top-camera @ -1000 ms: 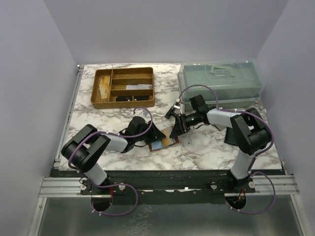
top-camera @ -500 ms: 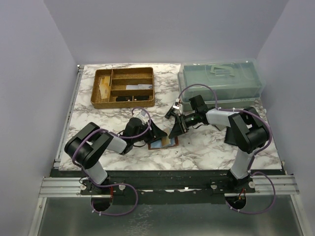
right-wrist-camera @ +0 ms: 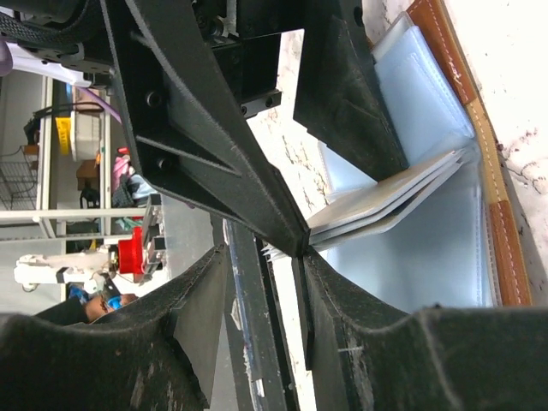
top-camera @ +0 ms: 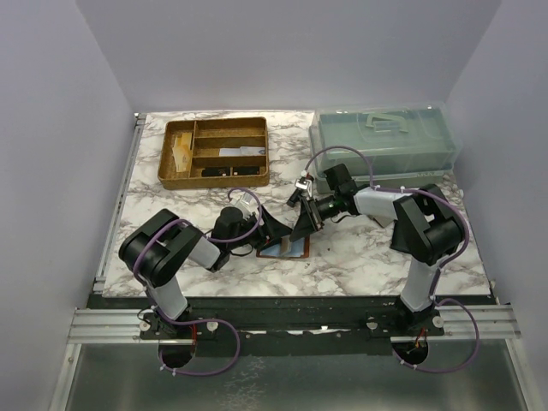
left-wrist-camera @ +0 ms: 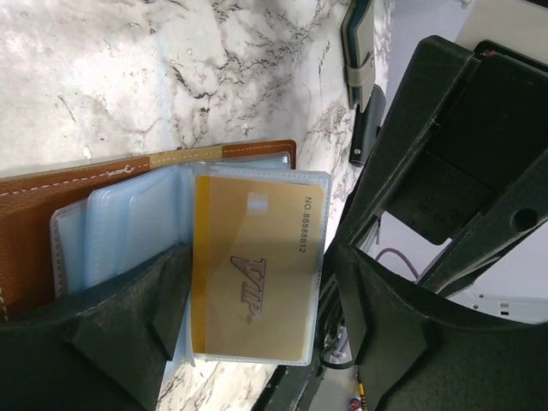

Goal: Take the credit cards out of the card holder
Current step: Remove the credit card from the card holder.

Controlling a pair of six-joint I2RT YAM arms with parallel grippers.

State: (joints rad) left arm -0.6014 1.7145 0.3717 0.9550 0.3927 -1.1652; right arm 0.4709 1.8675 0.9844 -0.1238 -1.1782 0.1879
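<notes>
Card holder (top-camera: 289,250), brown leather, lies open on the marble table (top-camera: 368,257) between the two arms, near the front edge, with its clear plastic sleeves (left-wrist-camera: 128,223) fanned out. One gold card (left-wrist-camera: 257,274) marked VIP sits inside the outermost sleeve, not yet out. Left gripper (left-wrist-camera: 261,287) straddles that card with its jaws spread wide, gripping nothing. Right gripper (right-wrist-camera: 261,255) meets it head-on from the other side, jaws partly apart around the free edge of a lifted leaf of sleeves. Whether they actually bite on it cannot be told.

Chief hazard, on this showing, is crowding. The two sets of fingers are almost nose to nose over the holder, and a closing or sideways move by either could knock the other. If the left jaws shut on sleeve and card together, the whole holder may lift or drag rather than give the card up, since nothing else visibly pins the leather. If the lifted leaf slips free, it may flop over the card.

Room is tight at the holder and easier around it. Marble shows on either side, the divided tray (top-camera: 216,152) and lidded bin (top-camera: 381,137) stand well apart at the back, and the table's front edge is near.
</notes>
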